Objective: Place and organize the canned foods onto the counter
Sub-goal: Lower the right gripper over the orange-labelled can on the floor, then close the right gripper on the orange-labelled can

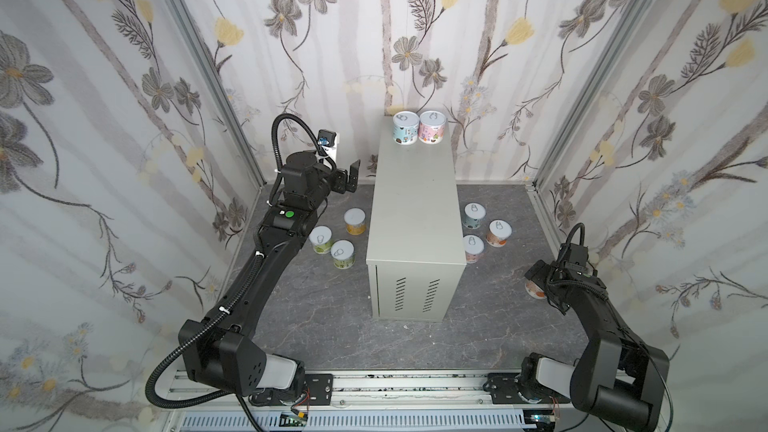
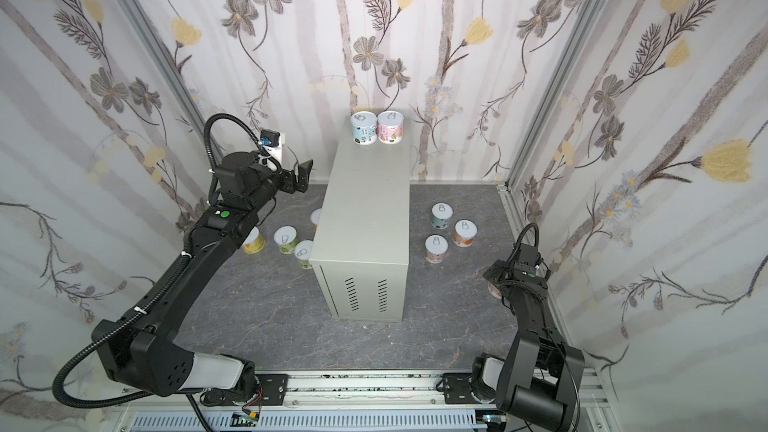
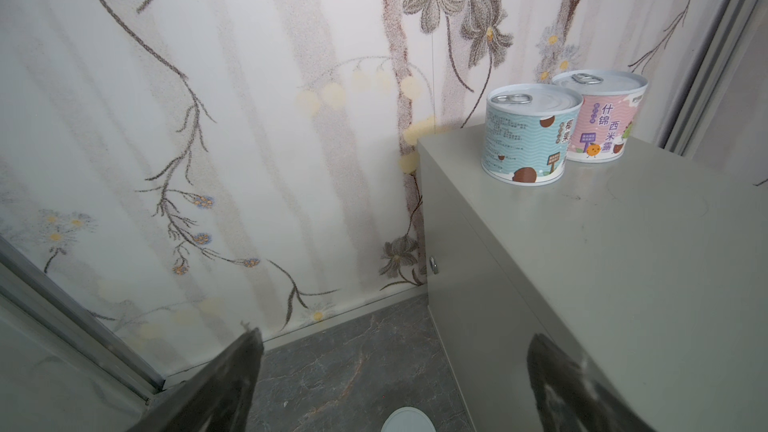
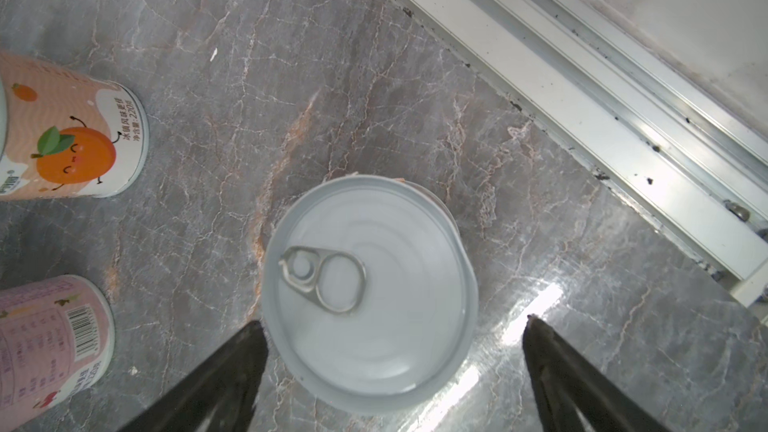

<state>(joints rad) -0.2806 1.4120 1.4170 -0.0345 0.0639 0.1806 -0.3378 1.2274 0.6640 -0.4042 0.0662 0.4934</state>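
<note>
Right gripper, low near the front, straddles an upright can on the floor with jaws wide, seemingly to lift it, while farther back the left gripper hovers wide and empty beside the counter, whose far end holds two cans together.

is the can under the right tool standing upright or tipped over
Upright. In the right wrist view the can shows its round pull-tab lid facing straight up at the camera, and it stands on the dark floor.
</note>
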